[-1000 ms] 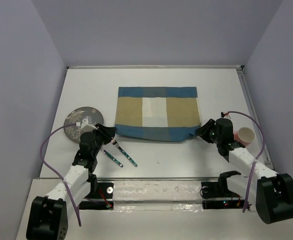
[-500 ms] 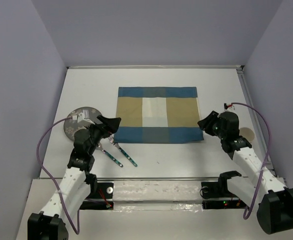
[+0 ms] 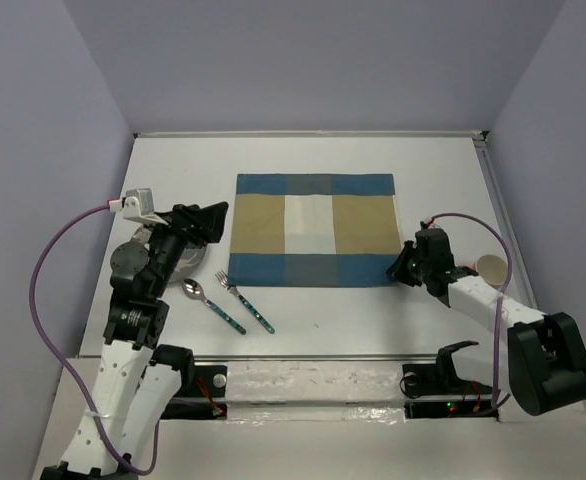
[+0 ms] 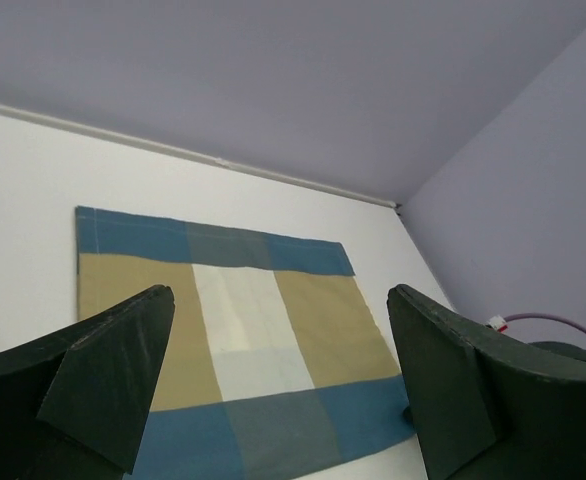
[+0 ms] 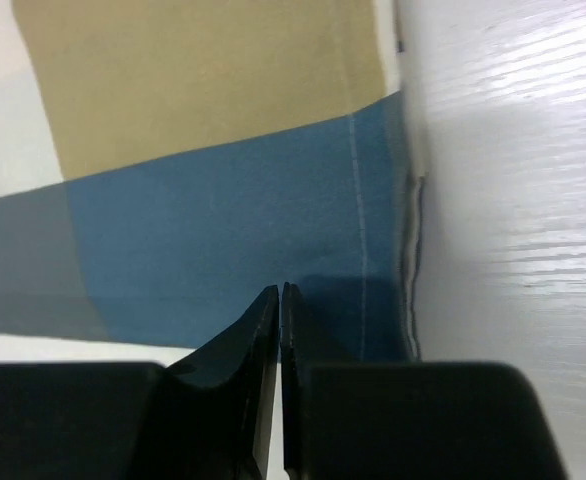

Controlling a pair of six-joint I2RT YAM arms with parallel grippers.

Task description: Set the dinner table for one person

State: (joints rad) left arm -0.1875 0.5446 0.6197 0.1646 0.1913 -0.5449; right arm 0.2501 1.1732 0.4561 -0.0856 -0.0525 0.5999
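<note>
- White desk [image 3: 443,180]: is being shown as the broad plain surface filling the middle of the top view, with every item below lying on it.
- Grey plate [image 3: 125,264]: is being partly covered by the left arm, at the desk's left side.
- Left pincer [image 3: 208,218]: is being held raised, fingers [image 4: 113,370] spread wide with nothing between them, and is being pointed toward the placemat.
- Spoon [image 3: 213,305] and fork [image 3: 248,308], teal handles: are being shown side by side, just near of the placemat's near left corner.
- Checked placemat [image 3: 313,228]: is being shown flat at the desk's centre.
- Right pincer [image 3: 401,268]: is being held low at the placemat's near right corner, fingers [image 5: 243,340] closed to a hairline slit over the blue border. Whether cloth is being nipped cannot be told.
- Cup [image 3: 491,267]: is being partly hidden behind the right arm.
</note>
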